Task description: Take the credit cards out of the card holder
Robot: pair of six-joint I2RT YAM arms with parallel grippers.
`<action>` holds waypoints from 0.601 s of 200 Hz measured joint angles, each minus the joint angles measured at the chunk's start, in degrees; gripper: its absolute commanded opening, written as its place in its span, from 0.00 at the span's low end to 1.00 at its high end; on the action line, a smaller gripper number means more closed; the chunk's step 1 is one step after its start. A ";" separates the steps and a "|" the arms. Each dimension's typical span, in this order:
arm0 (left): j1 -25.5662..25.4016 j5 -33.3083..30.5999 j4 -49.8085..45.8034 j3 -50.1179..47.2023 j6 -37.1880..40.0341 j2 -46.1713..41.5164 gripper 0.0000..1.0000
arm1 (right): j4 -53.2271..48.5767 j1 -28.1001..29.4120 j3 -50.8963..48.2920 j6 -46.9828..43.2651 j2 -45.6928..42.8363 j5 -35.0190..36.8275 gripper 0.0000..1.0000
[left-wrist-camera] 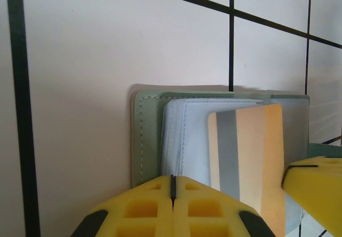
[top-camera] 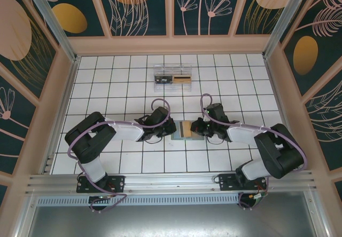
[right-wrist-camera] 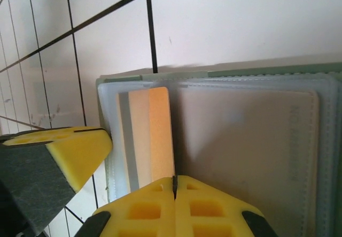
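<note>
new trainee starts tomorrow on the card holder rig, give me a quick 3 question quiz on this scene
1. True or false: the left fingers and the right fingers both stand wide open.
2. The stripe on the tan credit card is: A red, B grey, C green.
3. In the top view, does the clear box lie nearer to the arm bases than the card holder, or farther from them?

Key:
1. False, both pairs are shut.
2. B.
3. Farther.
</note>
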 measured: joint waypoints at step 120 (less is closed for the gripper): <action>0.00 0.04 0.02 0.07 0.02 0.09 0.00 | -0.68 -0.90 0.00 -1.66 0.17 -0.70 0.33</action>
